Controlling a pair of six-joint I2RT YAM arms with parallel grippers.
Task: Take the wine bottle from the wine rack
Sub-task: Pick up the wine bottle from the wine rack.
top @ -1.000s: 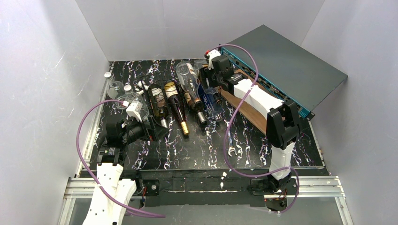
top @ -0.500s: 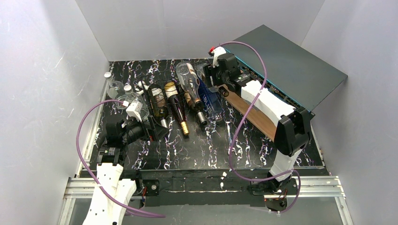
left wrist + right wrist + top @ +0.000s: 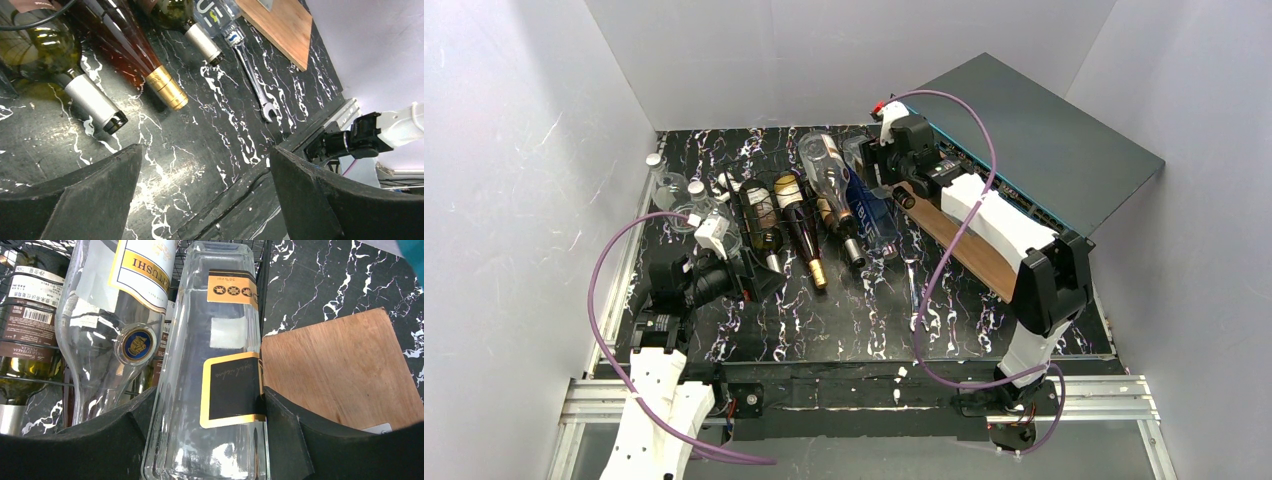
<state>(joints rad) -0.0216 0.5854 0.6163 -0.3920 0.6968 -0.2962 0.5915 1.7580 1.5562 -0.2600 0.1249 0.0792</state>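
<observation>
"TUSHI" was printed on the white label [image 3: 147,267] of a round clear bottle [image 3: 95,320]. On the gold label [image 3: 232,288] of the square bottle [image 3: 220,440], small reversed print was seen but not made out.

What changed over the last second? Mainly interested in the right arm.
The right arm's elbow swung out to the right and toward the bases. The right end effector shifted right and slightly toward the far wall, with the clear bottle; its fingers press both sides. Unmoved: the other bottles, the wine rack and the open left end effector.
</observation>
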